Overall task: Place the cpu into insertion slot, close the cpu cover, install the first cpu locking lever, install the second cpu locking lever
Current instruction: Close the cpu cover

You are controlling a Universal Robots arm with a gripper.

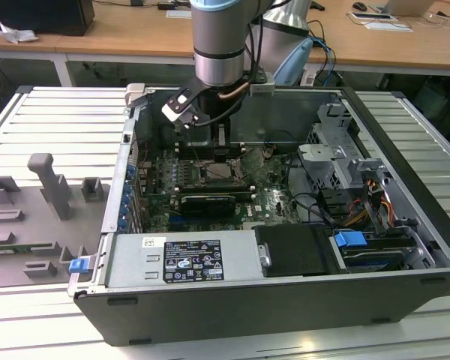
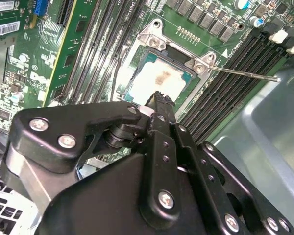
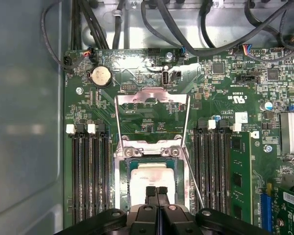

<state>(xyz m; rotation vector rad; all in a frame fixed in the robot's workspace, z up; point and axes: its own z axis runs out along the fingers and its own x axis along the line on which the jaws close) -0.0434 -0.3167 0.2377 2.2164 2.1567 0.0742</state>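
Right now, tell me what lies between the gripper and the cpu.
Nothing: in both wrist views the shut gripper hangs just over the cpu, with no object between them. Whether they touch cannot be told.

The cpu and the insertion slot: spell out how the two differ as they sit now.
In the second wrist view the cpu is a pale silver-beige plate with a brownish smear on top, while the insertion slot shows a bright silver metal rim. The cpu is the smaller of the two and lies inside the insertion slot, which frames it. Both are square and lie flat on the green board.
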